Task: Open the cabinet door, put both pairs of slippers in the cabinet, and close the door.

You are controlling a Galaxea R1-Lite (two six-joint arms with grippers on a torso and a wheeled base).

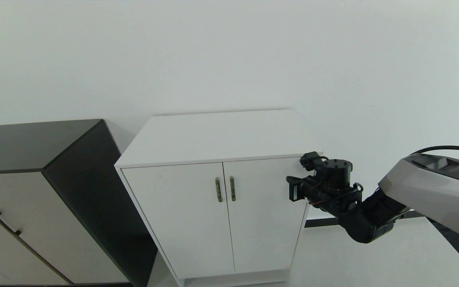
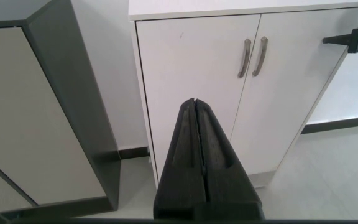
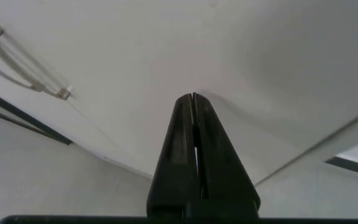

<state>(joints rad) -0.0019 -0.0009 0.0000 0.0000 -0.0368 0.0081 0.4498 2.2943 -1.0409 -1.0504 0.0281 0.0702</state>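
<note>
Right gripper (image 3: 194,104) and left gripper (image 2: 194,107) pinched closed; one white cabinet (image 1: 213,135), two doors (image 1: 181,215), two handles (image 1: 218,189).

There is one white cabinet (image 1: 213,135) with two doors, a left door (image 1: 181,215) and a right door (image 1: 265,215), and two handles, a left handle (image 1: 218,189) and a right handle (image 1: 232,188). One dark-sided cabinet (image 1: 82,179) stands beside it. There are two grippers, the left gripper (image 2: 194,102) and the right gripper (image 1: 292,190).

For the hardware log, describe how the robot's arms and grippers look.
The right arm has an angular silver-grey shell, then black rounded wrist segments with a cylindrical cap. A thin black cable arcs over the shell. The left gripper and right gripper are matte black, tapering to a narrow tip.
</note>
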